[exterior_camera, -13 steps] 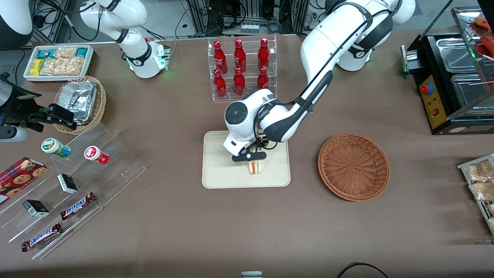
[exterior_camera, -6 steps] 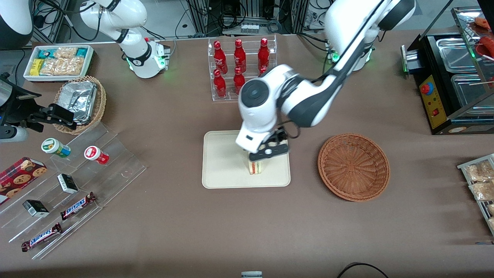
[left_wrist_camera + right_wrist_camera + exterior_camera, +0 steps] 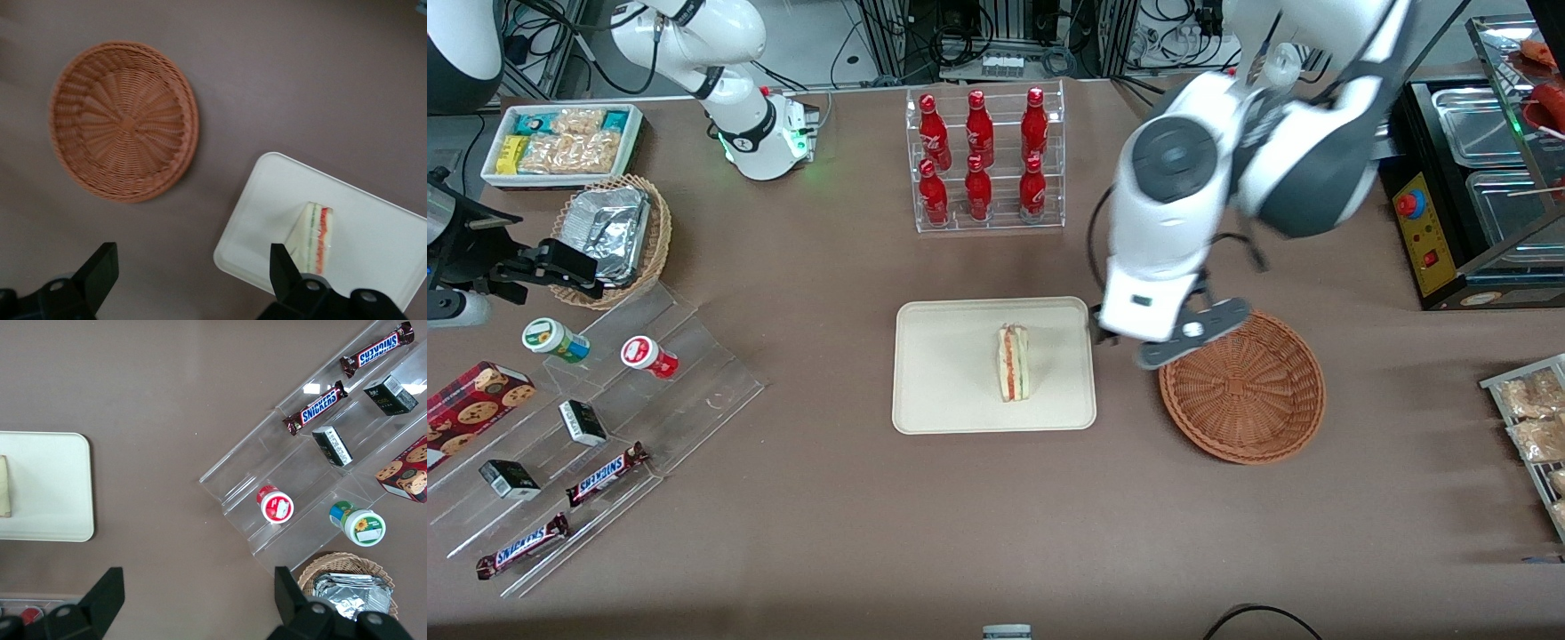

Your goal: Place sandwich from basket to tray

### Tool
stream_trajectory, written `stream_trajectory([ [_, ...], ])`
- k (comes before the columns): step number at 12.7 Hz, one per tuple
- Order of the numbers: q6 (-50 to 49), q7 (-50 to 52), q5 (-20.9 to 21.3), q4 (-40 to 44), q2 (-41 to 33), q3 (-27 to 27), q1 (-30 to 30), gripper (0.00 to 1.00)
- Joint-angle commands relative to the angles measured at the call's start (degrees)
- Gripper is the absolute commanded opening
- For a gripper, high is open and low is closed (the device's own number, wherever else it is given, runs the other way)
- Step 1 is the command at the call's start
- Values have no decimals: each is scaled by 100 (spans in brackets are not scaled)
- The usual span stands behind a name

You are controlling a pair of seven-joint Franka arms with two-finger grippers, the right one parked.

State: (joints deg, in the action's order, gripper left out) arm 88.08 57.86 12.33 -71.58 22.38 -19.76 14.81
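The sandwich [image 3: 1013, 363] lies on its own on the cream-white tray [image 3: 943, 382], filling edge up. It also shows in the left wrist view [image 3: 315, 235], on the tray [image 3: 380, 213]. The reddish-brown wicker basket [image 3: 1242, 384] is empty and sits beside the tray toward the working arm's end; it also shows in the left wrist view [image 3: 123, 120]. My left gripper [image 3: 1147, 342] hangs raised over the bare table between the tray and the basket. It is open and empty in the left wrist view [image 3: 191, 267]. The right wrist view shows the tray's end [image 3: 47, 487].
A clear rack of red bottles [image 3: 983, 160] stands farther from the front camera than the tray. A stepped acrylic display [image 3: 605, 400] with snacks, a tan foil basket [image 3: 614, 236] and a white snack bin [image 3: 560, 142] are toward the parked arm's end. A black appliance [image 3: 1467, 196] stands toward the working arm's end.
My gripper let go of the sandwich, rose and moved off the tray toward the basket. The sandwich stays on the tray.
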Motion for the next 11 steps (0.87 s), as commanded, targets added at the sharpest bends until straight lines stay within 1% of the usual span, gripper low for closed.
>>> stream_trajectory([
  [1,-491,-905,-380,-207,-506,-37,-670,100],
  [3,-755,-1459,-442,-216,-726,-37,-1040,100],
  [4,-922,-1758,-599,-225,-857,-28,-1268,100],
  [5,-993,-2065,-731,-294,-971,-28,-1488,100],
  [7,-1073,-2768,-785,-549,-1296,-28,-1901,100],
  [9,-1230,-3602,-951,-707,-1534,-11,-2297,100],
  [10,-1257,-3928,-970,-795,-1631,94,-2325,100],
  [11,-1275,-4158,-1013,-926,-1780,408,-2247,100],
])
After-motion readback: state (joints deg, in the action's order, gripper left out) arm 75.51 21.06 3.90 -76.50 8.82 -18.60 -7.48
